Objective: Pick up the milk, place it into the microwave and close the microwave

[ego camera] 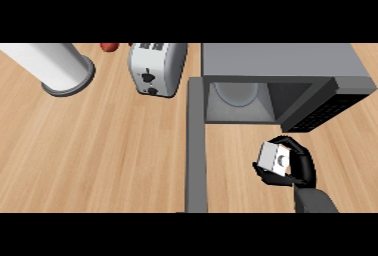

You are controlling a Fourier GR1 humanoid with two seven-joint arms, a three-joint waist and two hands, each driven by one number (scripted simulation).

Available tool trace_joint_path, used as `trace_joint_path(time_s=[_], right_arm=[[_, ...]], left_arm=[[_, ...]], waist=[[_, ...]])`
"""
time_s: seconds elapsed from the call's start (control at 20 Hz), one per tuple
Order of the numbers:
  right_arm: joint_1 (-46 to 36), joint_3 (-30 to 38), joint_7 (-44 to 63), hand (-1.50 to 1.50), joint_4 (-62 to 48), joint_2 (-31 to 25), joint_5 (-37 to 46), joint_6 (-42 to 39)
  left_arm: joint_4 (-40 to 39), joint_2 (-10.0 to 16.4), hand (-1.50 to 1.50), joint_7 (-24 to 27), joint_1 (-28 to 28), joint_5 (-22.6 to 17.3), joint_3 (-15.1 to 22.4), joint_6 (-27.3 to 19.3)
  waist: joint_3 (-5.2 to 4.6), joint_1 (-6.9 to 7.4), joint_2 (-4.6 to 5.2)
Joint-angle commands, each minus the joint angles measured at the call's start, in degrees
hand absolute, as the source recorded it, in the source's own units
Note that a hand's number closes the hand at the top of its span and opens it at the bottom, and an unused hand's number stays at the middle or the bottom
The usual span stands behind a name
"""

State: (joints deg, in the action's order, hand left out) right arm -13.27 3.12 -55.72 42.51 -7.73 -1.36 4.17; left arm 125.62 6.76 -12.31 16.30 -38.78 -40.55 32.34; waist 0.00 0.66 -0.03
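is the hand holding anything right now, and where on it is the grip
The right hand holds the milk carton, fingers curled round its sides, just in front of the open microwave. The left hand is not in view.

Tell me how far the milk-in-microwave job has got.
Done: the small white milk carton is picked up, the black right hand curled round it. In hand: it is held just in front of the grey microwave, whose cavity is open. Left: put the carton inside, then swing the grey door, standing open at the left, shut.
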Motion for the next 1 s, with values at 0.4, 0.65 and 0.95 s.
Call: trace_joint_path(time_s=[0.4,0.65,0.95], right_arm=[[1.26,-7.93,20.68,1.50,25.31,5.31,2.55,3.26],[-2.12,-5.99,20.72,1.50,22.17,4.85,5.23,6.07],[-15.18,-5.08,30.02,1.50,17.66,4.42,9.41,10.58]], left_arm=[[0.38,2.60,-1.50,-2.85,-1.51,-2.34,-2.71,-2.36],[-1.08,1.26,-1.50,-1.87,-0.02,-1.43,-3.71,1.41],[-2.77,3.45,-1.50,-4.67,-3.03,-2.94,-2.57,-1.66]], waist=[[-0.03,-0.61,-0.14],[0.00,-0.32,0.01],[0.01,-0.23,0.12]])
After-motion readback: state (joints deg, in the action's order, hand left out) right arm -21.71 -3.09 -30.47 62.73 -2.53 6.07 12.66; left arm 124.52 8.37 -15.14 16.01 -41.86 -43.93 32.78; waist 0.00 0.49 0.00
